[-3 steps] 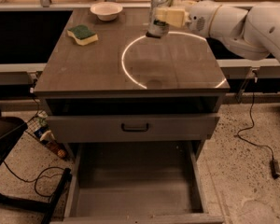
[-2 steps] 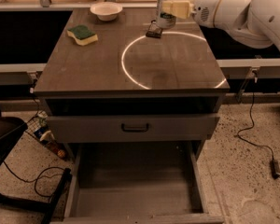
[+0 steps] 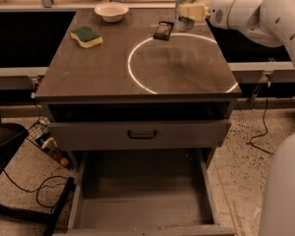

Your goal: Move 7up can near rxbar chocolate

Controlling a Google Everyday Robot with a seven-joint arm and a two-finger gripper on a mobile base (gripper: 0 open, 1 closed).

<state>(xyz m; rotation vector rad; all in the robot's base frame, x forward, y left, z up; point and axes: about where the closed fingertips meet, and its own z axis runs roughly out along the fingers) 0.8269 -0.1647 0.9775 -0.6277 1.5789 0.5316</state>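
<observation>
At the far right of the grey table (image 3: 88,77), my tool (image 3: 191,9) gripped the upright white-and-silver 7up can (image 3: 183,20), just beside the flat black wrapped rxbar chocolate (image 3: 163,30).

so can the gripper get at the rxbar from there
Likely yes: the gripper, shut on the can, is just behind and right of the rxbar with nothing between, though the can fills its grip.

7up can (image 3: 182,21) in claw (image 3: 192,10), table (image 3: 88,77) far edge; rxbar chocolate (image 3: 163,30) just front-left.

Cabinet (image 3: 88,77) w/ open drawer (image 3: 142,203) (bottom), speckled floor (image 3: 242,162)
</observation>
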